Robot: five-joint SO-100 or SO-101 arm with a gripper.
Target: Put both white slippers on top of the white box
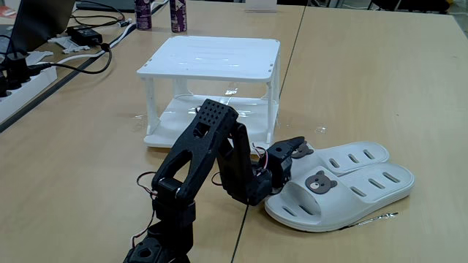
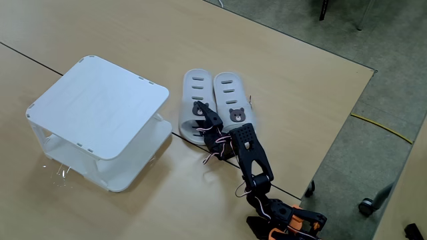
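Arm [image 1: 197, 175]: your matte black plastic, base cropped.
Gripper [image 1: 291, 148]: at far slipper [image 2: 193, 107]; grip state unreadable.
Slippers: smooth rubber, slotted; near slipper [image 1: 351, 191].
Box [image 1: 212, 57]: ridged flat top.

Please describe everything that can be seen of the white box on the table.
The white box is a square stand that looks like glossy white plastic. It has a flat top with faint ridges, rounded corners, thin corner posts, open or clear sides and a lower shelf. It stands upright on the wooden table, and its top is bare. The white slippers lie on the table beside it, not touching it. The gripper is at the slippers, away from the box; nothing else touches it.
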